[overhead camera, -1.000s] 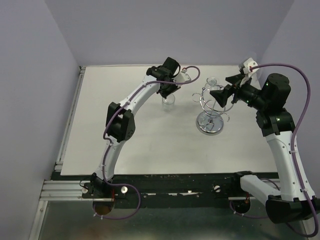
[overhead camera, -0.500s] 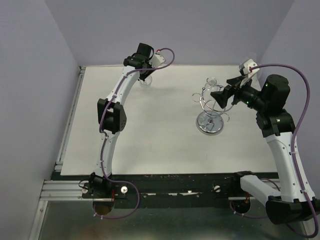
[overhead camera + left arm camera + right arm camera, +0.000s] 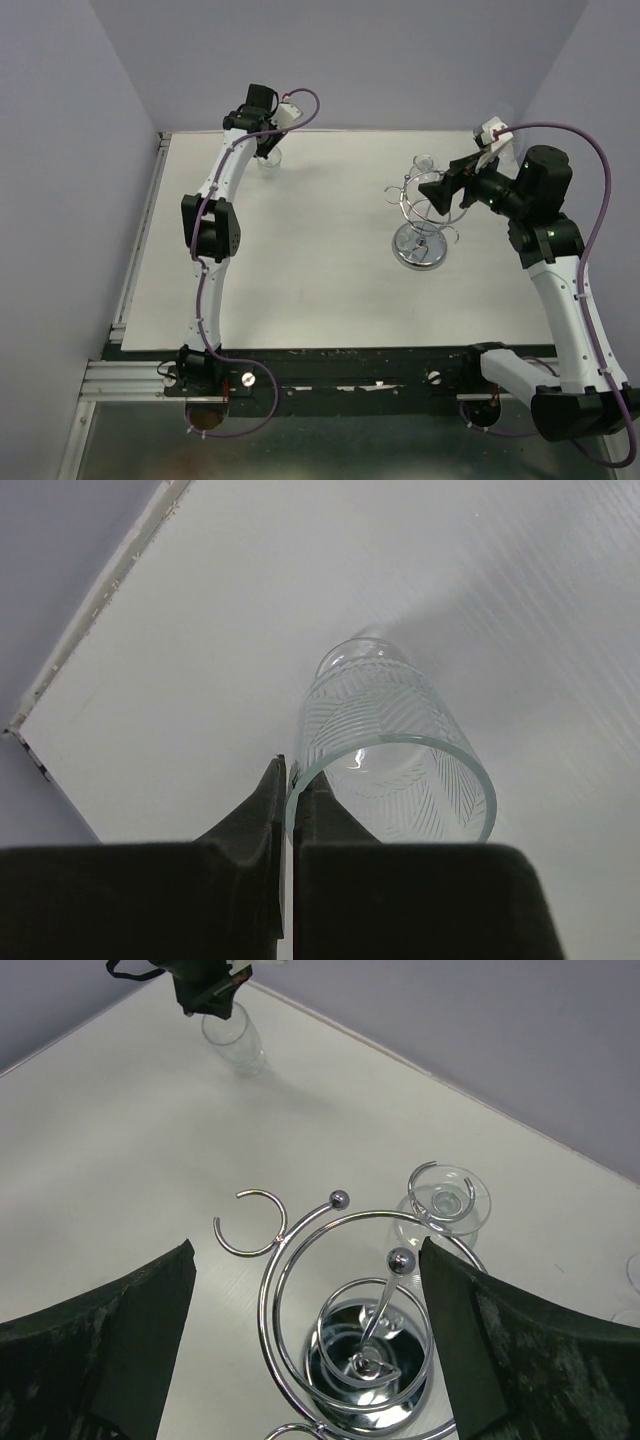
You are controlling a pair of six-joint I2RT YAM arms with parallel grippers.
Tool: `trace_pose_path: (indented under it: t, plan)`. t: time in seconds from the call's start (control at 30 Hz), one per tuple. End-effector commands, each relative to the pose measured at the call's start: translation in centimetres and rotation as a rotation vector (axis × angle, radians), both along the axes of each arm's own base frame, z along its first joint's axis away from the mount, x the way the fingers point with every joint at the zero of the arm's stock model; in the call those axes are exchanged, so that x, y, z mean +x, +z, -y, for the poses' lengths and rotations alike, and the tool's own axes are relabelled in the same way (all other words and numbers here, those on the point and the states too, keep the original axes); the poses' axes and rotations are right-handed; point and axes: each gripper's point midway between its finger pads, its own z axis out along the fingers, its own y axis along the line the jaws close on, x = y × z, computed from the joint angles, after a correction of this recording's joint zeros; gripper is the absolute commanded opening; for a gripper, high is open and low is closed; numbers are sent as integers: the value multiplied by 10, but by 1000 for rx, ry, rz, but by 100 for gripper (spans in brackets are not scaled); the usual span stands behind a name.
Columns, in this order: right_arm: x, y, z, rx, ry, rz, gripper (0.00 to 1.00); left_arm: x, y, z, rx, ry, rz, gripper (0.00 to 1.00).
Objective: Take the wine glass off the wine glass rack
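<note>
The left jaws pinched the etched glass (image 3: 390, 750) by its thin rim at the far-left worktop (image 3: 200, 630); it could slip and topple. Right jaws stood spread.

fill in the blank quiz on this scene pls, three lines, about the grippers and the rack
1. The left gripper pinches the etched glass by its ___.
2. The right gripper hovers at the wine glass rack with its jaws ___.
3. In the top view, the wine glass rack stands nearer the ___ arm.

Missing words: rim; open; right
</note>
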Motion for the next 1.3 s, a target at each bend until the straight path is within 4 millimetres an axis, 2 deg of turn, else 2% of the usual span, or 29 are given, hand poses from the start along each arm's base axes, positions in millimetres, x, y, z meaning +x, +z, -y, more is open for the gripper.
trace_pose_path:
  t: [0.0,0.3,0.37,0.4,0.43,0.53,0.77,0.83,0.9,0.97,1.07,1.17,1.27]
  plan:
    - [2,-2,0,13,-9,-28,100,8,7,-1,-122,35,16,0]
    - [5,-1,-2,27,-6,-43,100,18,-2,-19,-205,109,11,0]
    - [4,0,-2,31,-4,-43,100,20,-4,-21,-200,113,16,29]
    - [5,0,-2,31,-4,-43,100,22,-3,-22,-199,116,22,40]
    - [5,0,-2,32,-4,-45,100,23,-1,-21,-202,117,31,44]
    - [6,0,-2,34,-5,-48,100,28,5,-22,-210,133,61,52]
    - [7,0,-3,36,-4,-50,100,37,23,-29,-213,172,131,56]
    - [6,1,-3,37,-6,-49,100,39,37,-33,-214,195,169,59]
    - [7,1,-2,36,-10,-47,100,39,61,-35,-229,207,222,63]
    - [8,4,0,34,-25,-39,100,37,97,-47,-229,283,317,71]
    - [15,7,16,10,-124,-18,100,27,150,-48,-286,289,428,73]
    - [29,11,47,-34,-309,8,100,8,193,-31,-397,225,480,77]
    - [32,13,73,-103,-437,32,100,-13,218,-4,-491,128,486,78]
